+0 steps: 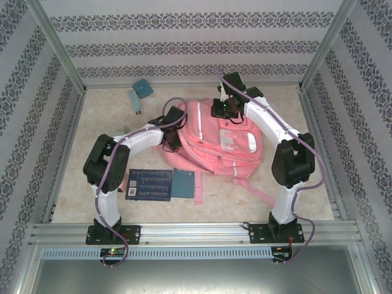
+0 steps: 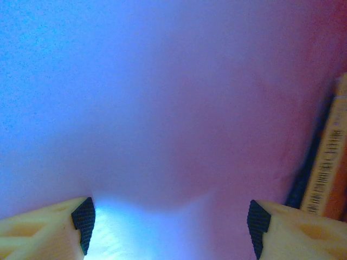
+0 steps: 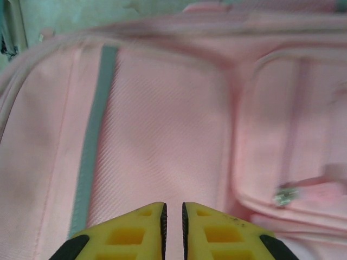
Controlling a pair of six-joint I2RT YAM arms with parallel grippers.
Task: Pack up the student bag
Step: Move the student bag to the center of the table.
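Left end effector (image 2: 171, 219) gapes, seemingly inside the student bag (image 1: 202, 147); right end effector (image 3: 173, 216) sits slightly open above it.

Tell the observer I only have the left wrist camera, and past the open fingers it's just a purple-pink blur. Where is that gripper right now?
Observer: In the top view, the left gripper is at the left edge of the student bag and points down at it.
Operator: And the other arm?
Observer: The right gripper is at the bag's far end. Its wrist camera shows the fingers almost together over the pink front, with nothing visible between them.
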